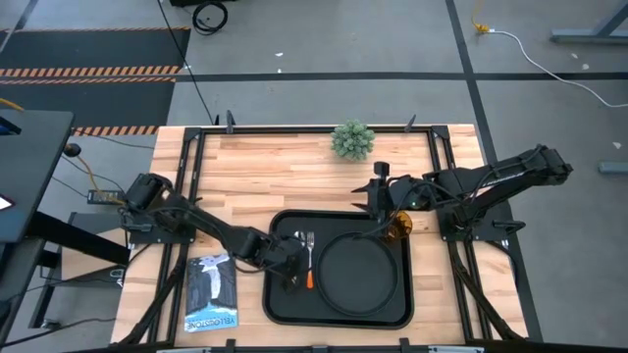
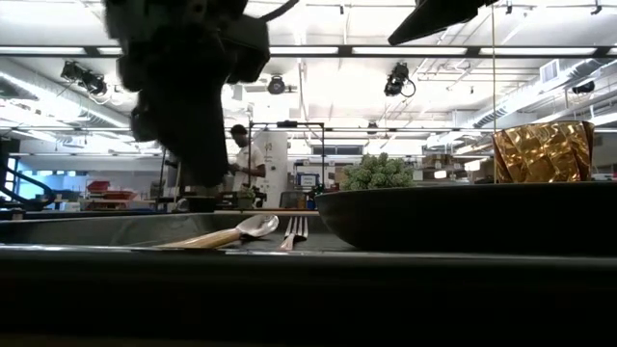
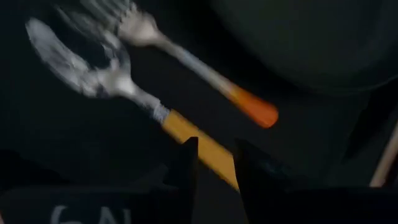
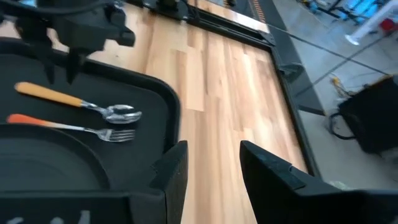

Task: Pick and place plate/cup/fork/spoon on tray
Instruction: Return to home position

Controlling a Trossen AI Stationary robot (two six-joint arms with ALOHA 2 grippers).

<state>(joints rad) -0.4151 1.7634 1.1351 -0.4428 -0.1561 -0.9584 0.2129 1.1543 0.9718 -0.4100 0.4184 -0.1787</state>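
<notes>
low view alone shows person (image 2: pixel 246 159), cup (image 2: pixel 543 151) behind plate (image 2: pixel 463 217)

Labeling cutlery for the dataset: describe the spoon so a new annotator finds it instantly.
Find the big black tray on the wooden table; left of the round plate inside it lie two orange-handled utensils. The spoon is the one farther from the plate, beside the fork. It ends in an oval bowl, not tines.

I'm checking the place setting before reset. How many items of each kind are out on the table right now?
Tray: 1
Plate: 1
Cup: 1
Fork: 1
Spoon: 1
Potted plant: 1
Booklet: 1
Total: 7
</notes>
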